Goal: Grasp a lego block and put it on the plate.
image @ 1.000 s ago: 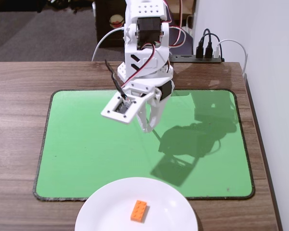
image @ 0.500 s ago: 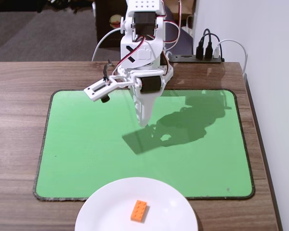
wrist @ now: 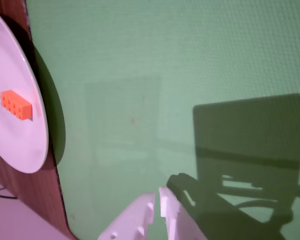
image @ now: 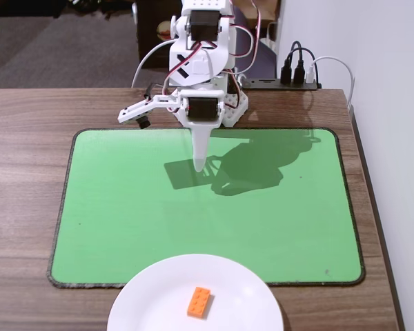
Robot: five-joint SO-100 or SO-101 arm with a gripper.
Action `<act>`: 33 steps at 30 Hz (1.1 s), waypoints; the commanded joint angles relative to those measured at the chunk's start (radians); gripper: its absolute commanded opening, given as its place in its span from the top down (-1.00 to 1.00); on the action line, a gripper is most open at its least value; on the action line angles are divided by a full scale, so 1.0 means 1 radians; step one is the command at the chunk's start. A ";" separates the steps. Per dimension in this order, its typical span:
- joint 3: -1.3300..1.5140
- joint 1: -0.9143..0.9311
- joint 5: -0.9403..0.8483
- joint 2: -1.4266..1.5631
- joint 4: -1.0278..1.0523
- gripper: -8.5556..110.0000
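Green mat (image: 124, 207) covers the wooden table (image: 27, 110), the plate (image: 152, 289) overlapping its near edge. On the plate lies the brick (image: 199, 302), so the job looks done. Well back over the mat, the gripper (image: 199, 164) hangs pinched together and empty.

The arm folded back toward its base, drawing the gripper (image: 199, 164) up the green mat (image: 124, 207); its fingers stayed closed and its shadow (image: 224, 169) followed.
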 commanded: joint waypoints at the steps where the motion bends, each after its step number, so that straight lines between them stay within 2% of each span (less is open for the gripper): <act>1: 0.005 0.011 0.026 0.061 0.052 0.85; 13: 0.046 0.006 0.035 0.311 0.216 0.85; 33: 0.046 -0.008 0.021 0.311 0.216 0.85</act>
